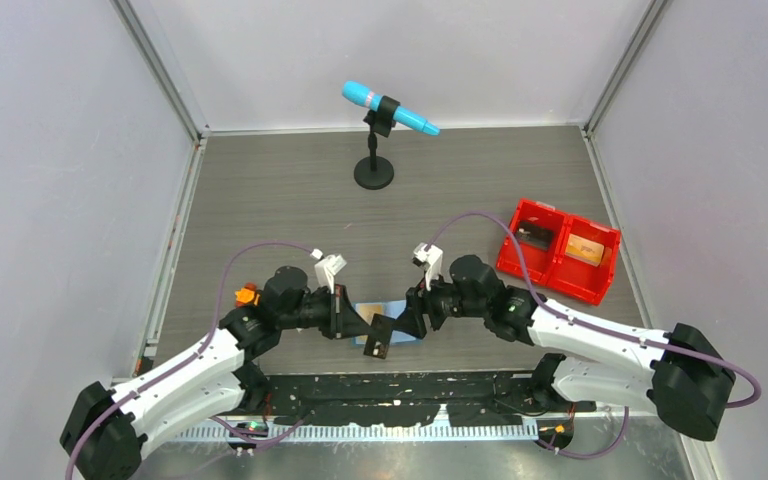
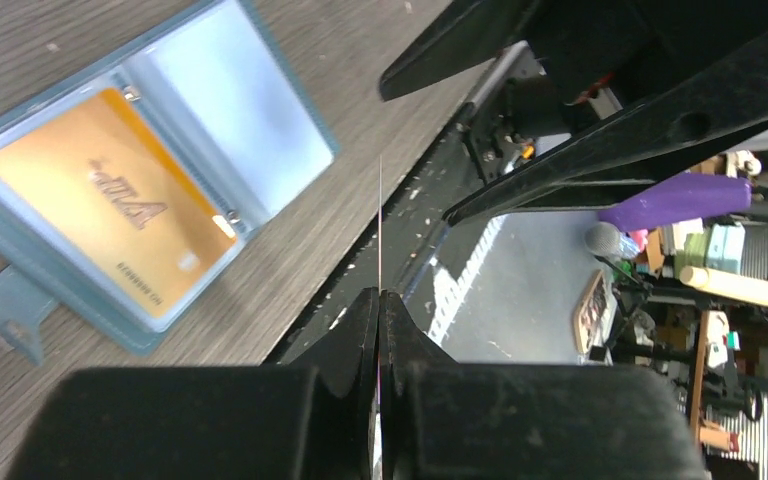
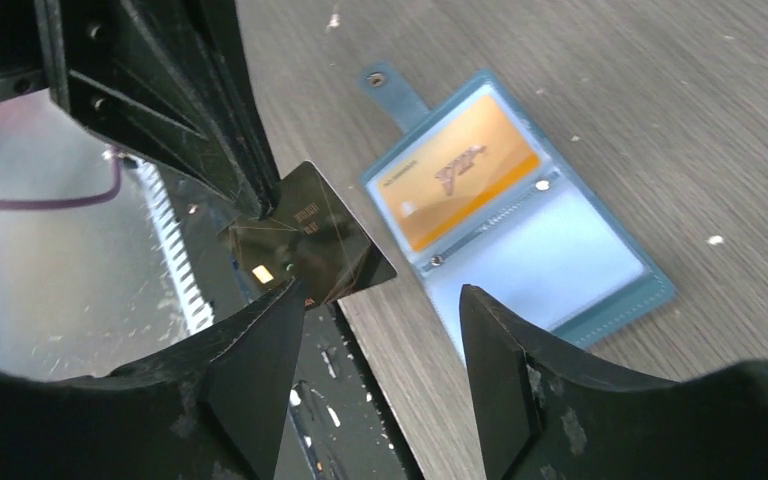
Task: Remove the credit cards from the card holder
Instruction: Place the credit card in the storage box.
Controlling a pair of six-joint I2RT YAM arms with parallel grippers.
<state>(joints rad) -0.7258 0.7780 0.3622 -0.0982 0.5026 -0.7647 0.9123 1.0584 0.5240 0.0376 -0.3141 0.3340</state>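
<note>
Facing the dark card (image 3: 310,235) — right tool (image 3: 380,292).

1. Orange-gold card (image 2: 100,215) inside the card holder (image 2: 20,300): a large slanted embossed logo that looks like "VISA", though its letters are blurred.
2. Same card, along its long edge: one line of small print, too small to read.
3. Dark card (image 3: 315,235) just beside the card holder: faint small print, unreadable.

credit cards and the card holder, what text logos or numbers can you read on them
"VISA": slanted logo on the orange-gold card in the card holder, blurred, so likely only.
Fine print line on that card: too small to read.
Print on the dark card pinched by the left gripper: unreadable.
Card holder itself: none.
</note>
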